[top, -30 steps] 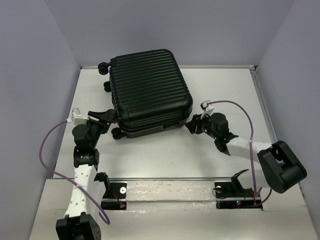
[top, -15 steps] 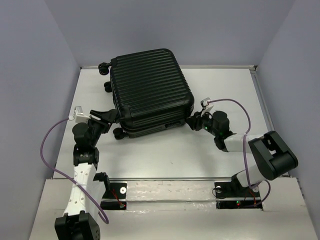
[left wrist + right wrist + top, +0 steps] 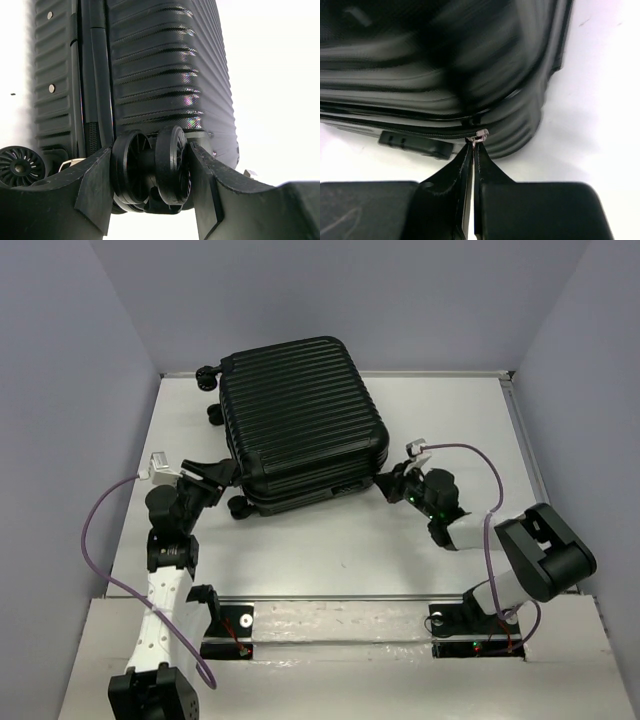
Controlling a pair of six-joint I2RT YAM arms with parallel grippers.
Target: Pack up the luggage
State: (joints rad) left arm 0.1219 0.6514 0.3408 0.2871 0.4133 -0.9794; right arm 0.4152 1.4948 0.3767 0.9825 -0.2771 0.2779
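The luggage (image 3: 300, 420) lies flat and closed on the table (image 3: 330, 550), wheels to its left side, with both my arms working its near edge. At the luggage's near-left corner my left fingers (image 3: 220, 475) are grasping the twin caster wheel (image 3: 150, 170), one finger pressed to each outer face. At its near-right corner my right fingers (image 3: 472, 155) are clenched on the small silver zipper pull (image 3: 480, 134), pinched at the very tips. By my reading the step in hand is running the zip open so the shell can be lifted and packed. Nothing to go inside shows beside the luggage. To do it well, I should draw the pull along the line of the seam, hugging the curve of the corner rather than tugging outward from the shell – a pull held this near the tips could slip free under a sideways load. The hold on the wheel should be firm enough to brace the luggage against sliding or turning toward the right. The shell above the zip is blurred in my right wrist view, so I cannot tell how far the zip is closed.
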